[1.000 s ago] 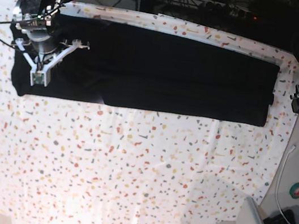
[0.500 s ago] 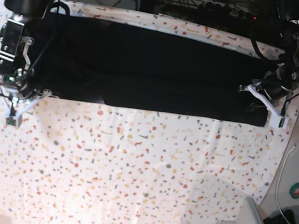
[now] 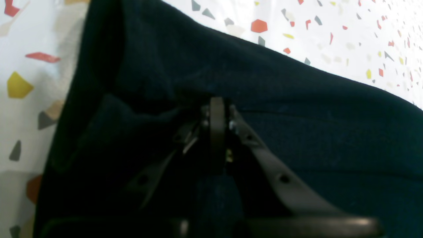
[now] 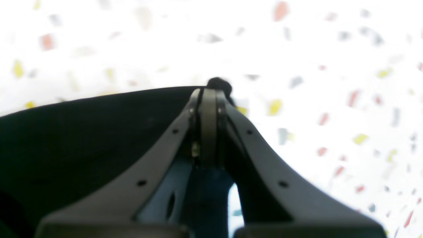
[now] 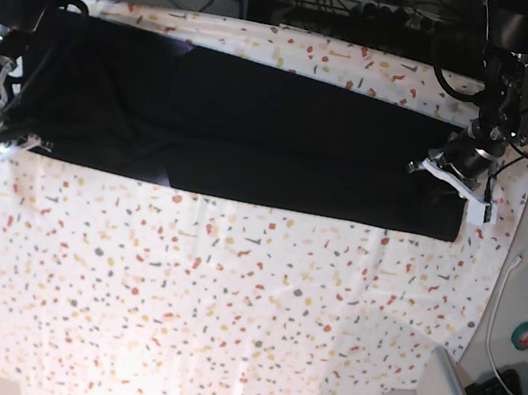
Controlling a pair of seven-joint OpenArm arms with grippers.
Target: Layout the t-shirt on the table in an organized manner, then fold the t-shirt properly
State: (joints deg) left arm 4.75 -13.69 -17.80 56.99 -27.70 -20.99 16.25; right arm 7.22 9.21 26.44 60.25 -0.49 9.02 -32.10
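Both arms reach down at opposite ends of 1 black t-shirt (image 5: 254,135) spread across the table (image 5: 226,303). The left gripper (image 3: 216,109) and right gripper (image 4: 209,96) each pinch its edge, jaws clenched.

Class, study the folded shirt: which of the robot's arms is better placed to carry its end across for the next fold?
Neither clearly. The left gripper is shut on the t-shirt at one end; the right gripper pinches its corner at the other. Both hold fabric, so either could probably lead.
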